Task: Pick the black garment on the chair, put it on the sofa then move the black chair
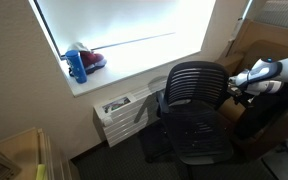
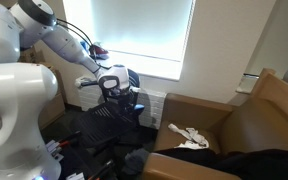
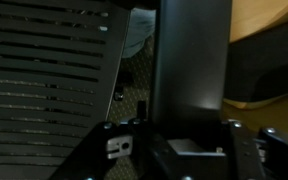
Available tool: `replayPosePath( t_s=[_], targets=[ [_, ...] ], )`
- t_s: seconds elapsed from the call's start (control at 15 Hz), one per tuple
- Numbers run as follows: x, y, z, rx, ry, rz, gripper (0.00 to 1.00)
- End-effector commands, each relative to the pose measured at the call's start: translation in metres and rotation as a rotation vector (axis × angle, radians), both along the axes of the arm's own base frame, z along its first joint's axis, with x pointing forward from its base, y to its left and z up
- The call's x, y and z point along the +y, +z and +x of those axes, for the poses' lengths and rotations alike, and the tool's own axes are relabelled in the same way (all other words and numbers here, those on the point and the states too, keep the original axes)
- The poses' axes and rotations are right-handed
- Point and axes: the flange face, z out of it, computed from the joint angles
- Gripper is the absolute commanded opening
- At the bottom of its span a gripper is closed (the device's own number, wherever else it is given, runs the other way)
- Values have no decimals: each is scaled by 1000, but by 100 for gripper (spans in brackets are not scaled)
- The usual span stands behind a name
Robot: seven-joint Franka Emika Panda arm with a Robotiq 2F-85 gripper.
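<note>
Gripper (image 3: 189, 148) clamped on the chair (image 1: 196, 88) — its black armrest between the jaws

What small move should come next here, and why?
Probably start pulling the chair gently along the floor. The black garment already seems to lie on the sofa, and in the wrist view the end effector appears closed around a dark armrest of the chair, so only the move remains.

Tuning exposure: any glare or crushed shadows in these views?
Both exterior views: the window is blown out white. In an exterior view the chair is a near-silhouette below it. Wrist view: dim overall, chair slats readable, lower edge murky.
</note>
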Motion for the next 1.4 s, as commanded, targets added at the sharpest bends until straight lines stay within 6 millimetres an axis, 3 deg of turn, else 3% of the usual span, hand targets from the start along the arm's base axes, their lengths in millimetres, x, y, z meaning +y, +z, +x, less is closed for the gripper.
replayPosePath(
  t_s=[0.0,0.13,0.47,0.53,0.6,0.67,0.93,1.0,1.33],
  targets=[
    [-16,26,-12,188,1,15,34],
    [-14,42,-2,236,71,57,34],
    [-30,53,15,336,204,63,34],
    [-34,52,18,364,222,65,34],
    [-32,33,16,301,166,-1,34],
    [-34,34,19,302,172,8,59],
    [-33,30,17,304,182,-10,59],
    [-33,28,18,305,179,2,84],
    [-28,-13,22,396,239,126,100]
  ],
)
